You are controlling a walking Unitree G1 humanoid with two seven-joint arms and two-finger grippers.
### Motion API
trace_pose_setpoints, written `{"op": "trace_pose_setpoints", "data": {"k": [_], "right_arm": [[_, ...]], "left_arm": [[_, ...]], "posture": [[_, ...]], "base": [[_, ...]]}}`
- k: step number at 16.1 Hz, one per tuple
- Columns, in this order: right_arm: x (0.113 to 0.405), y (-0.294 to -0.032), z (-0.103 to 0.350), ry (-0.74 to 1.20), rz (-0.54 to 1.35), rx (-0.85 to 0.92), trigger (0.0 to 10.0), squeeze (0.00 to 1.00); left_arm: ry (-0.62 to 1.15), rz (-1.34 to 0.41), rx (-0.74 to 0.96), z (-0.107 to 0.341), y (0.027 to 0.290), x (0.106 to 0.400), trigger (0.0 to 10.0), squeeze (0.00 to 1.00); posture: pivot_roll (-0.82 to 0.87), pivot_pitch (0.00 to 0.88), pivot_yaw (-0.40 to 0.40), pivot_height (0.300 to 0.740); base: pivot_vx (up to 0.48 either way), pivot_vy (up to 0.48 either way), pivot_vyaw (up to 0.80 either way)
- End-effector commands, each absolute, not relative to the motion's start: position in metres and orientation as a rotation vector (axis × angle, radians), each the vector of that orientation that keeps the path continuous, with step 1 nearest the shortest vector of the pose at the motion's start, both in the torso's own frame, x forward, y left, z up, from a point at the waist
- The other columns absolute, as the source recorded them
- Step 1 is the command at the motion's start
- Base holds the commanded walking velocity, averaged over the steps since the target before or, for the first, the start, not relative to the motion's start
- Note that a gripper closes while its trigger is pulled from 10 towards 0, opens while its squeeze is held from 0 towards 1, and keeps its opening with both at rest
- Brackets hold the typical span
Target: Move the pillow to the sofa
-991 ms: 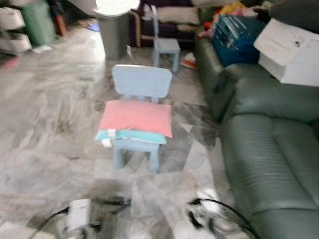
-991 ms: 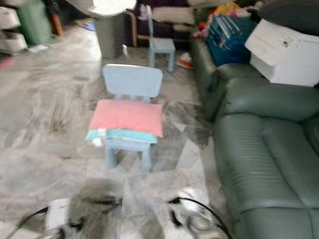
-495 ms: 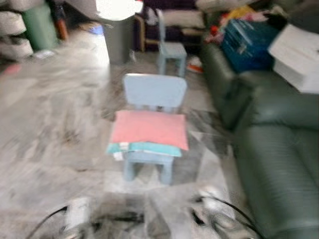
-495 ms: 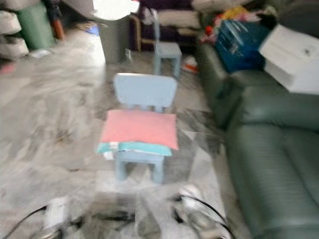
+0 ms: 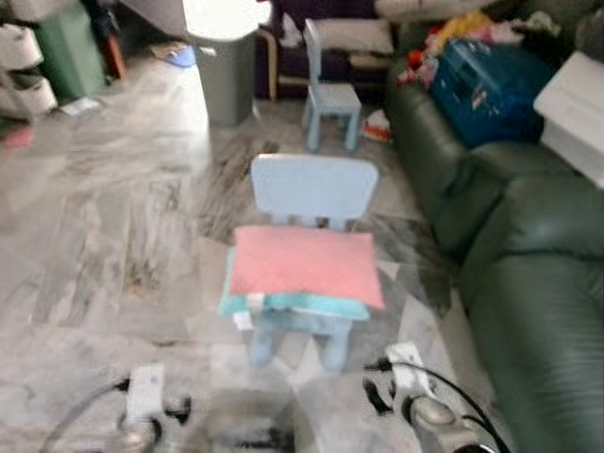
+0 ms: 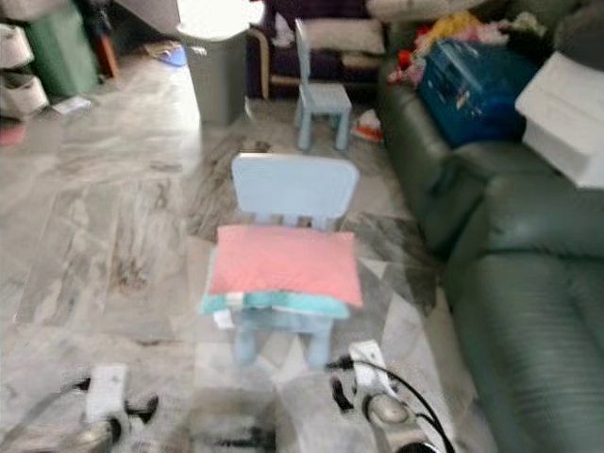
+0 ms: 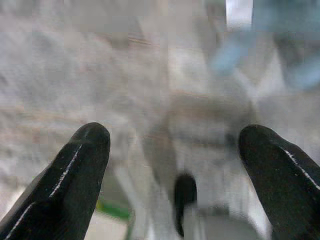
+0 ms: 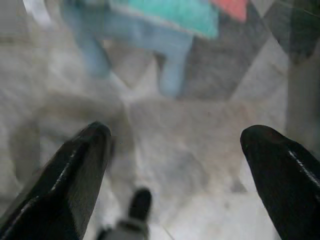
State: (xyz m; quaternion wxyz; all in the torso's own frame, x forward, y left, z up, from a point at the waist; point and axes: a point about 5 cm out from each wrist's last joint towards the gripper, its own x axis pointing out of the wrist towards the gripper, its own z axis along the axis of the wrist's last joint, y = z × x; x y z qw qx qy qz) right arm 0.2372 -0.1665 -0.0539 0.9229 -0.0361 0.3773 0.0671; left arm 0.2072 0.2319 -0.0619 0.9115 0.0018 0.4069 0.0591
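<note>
Hanging low over the grey marble floor (image 5: 113, 236), the left gripper (image 7: 175, 165) and right gripper (image 8: 175, 165) each hold their two black fingers spread wide — nothing between them. Ahead, the pink pillow (image 5: 305, 265) lies flat on a teal pillow (image 5: 326, 304), both stacked on the seat of a small blue chair (image 5: 313, 187). The green sofa (image 5: 538, 302) stands just to the right of the chair. Step in hand, by judgement: the approach. The next move calls for closing in, then reaching both grippers to the pillow's ends. A white tag on the stack's front edge — no writing legible anywhere.
</note>
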Motion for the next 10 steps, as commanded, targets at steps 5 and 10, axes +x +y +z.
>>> {"op": "trace_pose_setpoints", "data": {"k": [5, 10], "right_arm": [[0.283, -0.183, -0.008, 0.484, 0.118, 0.043, 10.0, 0.00], [0.301, -0.194, 0.028, 0.279, 0.058, 0.119, 10.0, 0.00]], "left_arm": [[0.518, 0.019, -0.075, -0.020, 0.216, 0.261, 10.0, 0.00], [0.096, -0.009, -0.131, 0.042, 0.202, 0.289, 10.0, 0.00]], "posture": [[-0.09, 0.000, -0.048, 0.740], [-0.08, 0.000, -0.055, 0.740]], "base": [[0.000, 0.000, 0.00], [0.000, 0.000, 0.00]]}}
